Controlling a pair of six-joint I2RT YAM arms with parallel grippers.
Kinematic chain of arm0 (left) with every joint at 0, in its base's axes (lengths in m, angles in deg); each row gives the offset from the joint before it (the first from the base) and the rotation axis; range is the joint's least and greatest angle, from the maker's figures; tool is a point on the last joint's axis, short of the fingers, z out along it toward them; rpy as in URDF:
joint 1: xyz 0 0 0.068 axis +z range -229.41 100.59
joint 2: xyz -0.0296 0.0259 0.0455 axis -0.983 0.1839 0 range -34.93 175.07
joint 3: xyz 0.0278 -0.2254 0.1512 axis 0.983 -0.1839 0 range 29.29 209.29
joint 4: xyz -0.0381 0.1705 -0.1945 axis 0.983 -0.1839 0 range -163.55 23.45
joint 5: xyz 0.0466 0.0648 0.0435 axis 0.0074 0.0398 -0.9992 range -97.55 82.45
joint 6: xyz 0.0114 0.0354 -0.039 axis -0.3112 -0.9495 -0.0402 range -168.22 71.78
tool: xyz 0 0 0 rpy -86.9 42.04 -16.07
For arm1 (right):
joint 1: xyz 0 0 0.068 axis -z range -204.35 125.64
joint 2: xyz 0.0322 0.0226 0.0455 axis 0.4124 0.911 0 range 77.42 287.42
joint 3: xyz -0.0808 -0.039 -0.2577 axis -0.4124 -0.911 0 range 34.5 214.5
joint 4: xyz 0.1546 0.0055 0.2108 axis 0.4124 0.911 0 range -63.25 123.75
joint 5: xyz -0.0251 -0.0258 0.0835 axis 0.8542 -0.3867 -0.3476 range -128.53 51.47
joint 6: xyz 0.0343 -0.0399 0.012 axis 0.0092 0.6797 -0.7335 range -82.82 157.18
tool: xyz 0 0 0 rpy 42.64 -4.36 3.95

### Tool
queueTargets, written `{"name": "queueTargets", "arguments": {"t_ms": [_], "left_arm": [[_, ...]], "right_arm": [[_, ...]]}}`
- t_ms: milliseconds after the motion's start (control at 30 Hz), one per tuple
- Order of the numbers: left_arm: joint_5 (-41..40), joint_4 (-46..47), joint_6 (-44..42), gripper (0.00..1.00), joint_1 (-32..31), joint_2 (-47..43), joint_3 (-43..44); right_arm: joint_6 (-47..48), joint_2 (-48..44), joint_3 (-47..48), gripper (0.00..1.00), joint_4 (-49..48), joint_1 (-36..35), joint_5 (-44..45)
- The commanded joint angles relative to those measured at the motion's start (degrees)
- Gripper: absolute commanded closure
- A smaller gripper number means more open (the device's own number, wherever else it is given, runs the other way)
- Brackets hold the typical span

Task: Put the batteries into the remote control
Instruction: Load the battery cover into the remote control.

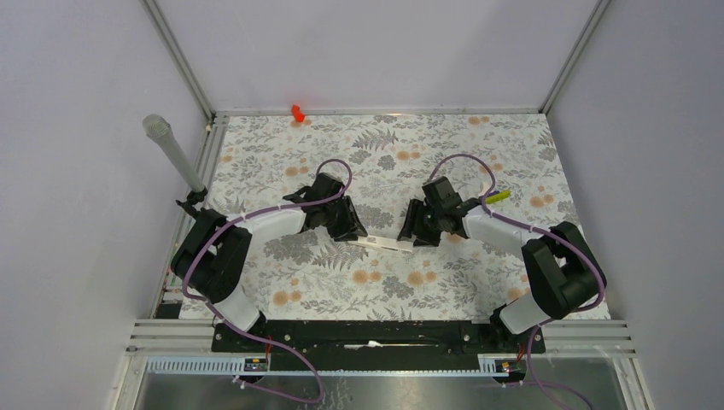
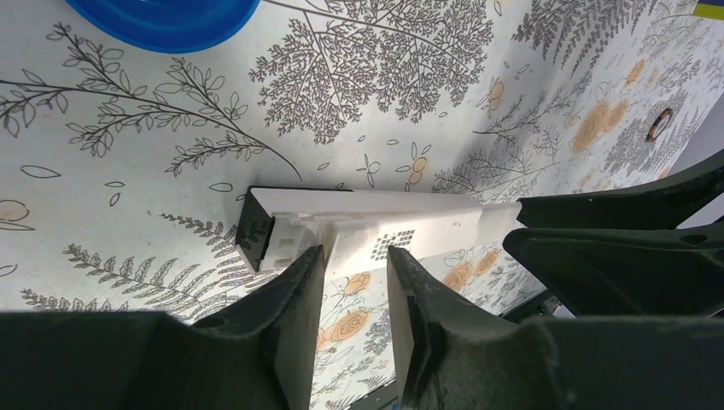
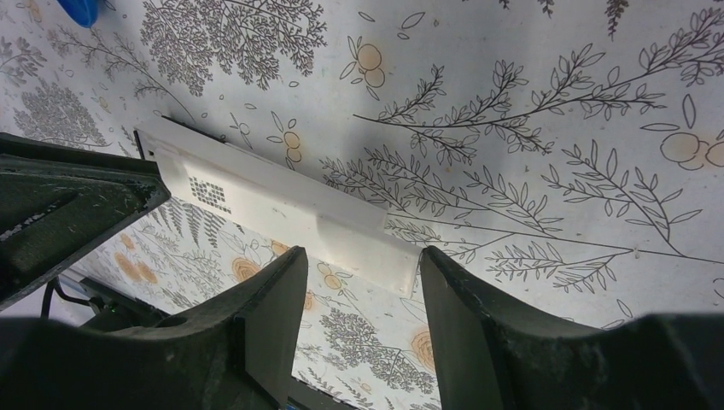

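Your left gripper (image 2: 354, 265) and right gripper (image 3: 363, 265) each straddle the remote control (image 2: 359, 224), fingers apart (its printing is unreadable).

The remote control (image 1: 382, 243) lies on the table (image 1: 341, 282) between both claws; left gripper (image 2: 354, 265) straddles one end, right gripper (image 3: 363, 260) the other; bowl (image 2: 162, 17) beyond the left claw.

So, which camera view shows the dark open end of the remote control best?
The left wrist view: the remote control shows its dark recess facing the camera, just above the left gripper. The right wrist view shows only its white back. In the top view it is a thin white bar, too small for detail.
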Motion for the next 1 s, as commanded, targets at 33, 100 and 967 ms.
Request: {"name": "queueTargets", "arguments": {"t_ms": [33, 100, 967], "left_arm": [[-1.9, -0.9, -1.5, 0.66, -0.4, 0.6, 2.4], [-2.1, -1.1, -1.6, 0.66, -0.5, 0.6, 2.4], [-3.6, -3.2, -3.5, 0.74, -0.4, 1.4, 2.0]], "right_arm": [[-0.2, -1.7, -0.4, 0.41, -0.1, -0.8, 2.4], [-0.3, -2.2, -0.8, 0.40, 0.1, -0.8, 3.2], [-4.3, -6.5, -14.3, 0.28, -19.9, 4.7, -9.6]]}}
